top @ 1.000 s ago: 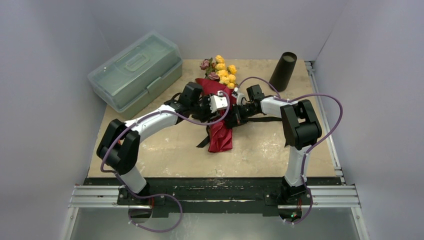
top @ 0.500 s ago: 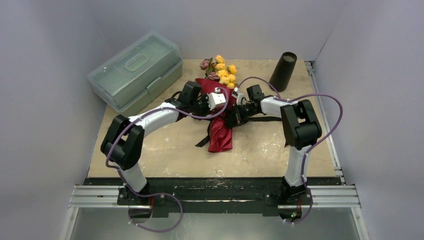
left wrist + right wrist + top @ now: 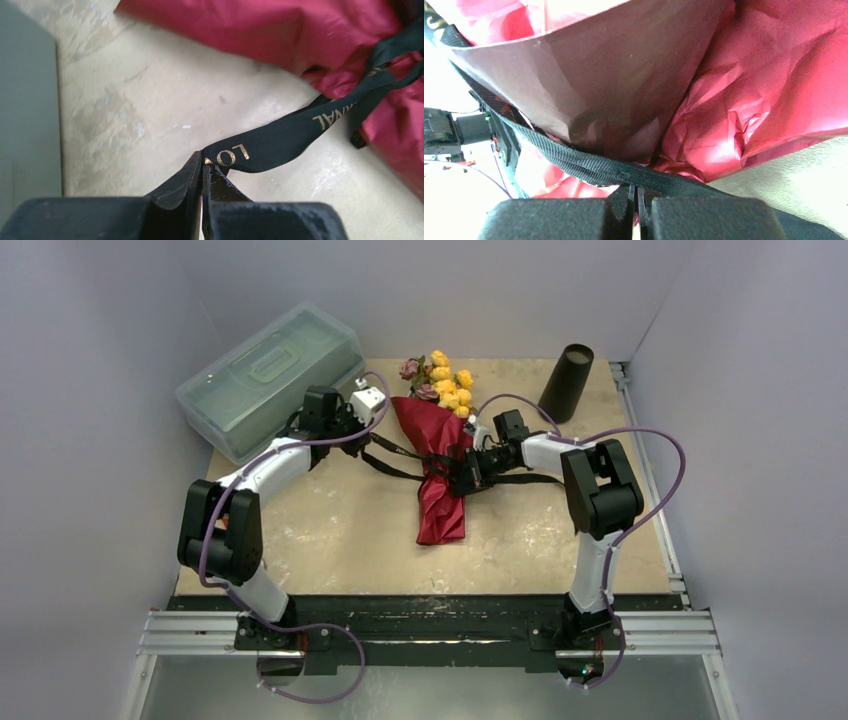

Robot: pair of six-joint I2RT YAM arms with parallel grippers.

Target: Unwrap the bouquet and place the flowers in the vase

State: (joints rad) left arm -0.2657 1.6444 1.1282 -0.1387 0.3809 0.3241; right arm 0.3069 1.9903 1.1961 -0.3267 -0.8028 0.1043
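We see the bouquet (image 3: 437, 465) lying flat on the table (image 3: 330, 530), near the middle and a bit to the back. Its thin end points at the arms, and the flowers (image 3: 445, 385) peek out at the far end, yellow ones and a few dusky pink ones. The red paper is on it, so the flowers are not in the vase (image 3: 566, 382) yet. The vase is black and tall, and it stands up straight in the far right corner, well apart from the bouquet. Our left gripper (image 3: 203, 162) is squeezed tight on a loop of the black ribbon (image 3: 280, 142), which has gold letters on it. The ribbon runs from those fingers across the bare table to the middle of the bouquet. That gripper sits out to the left of the bouquet, close to the see-through green box (image 3: 270, 375) in the far left corner. Our right gripper (image 3: 634, 192) is at the right side of the bouquet, right at its waist. Its fingers are pressed together too, and their tips pinch the ribbon where it goes around the dark paper. Crinkly red paper fills the view just behind them.
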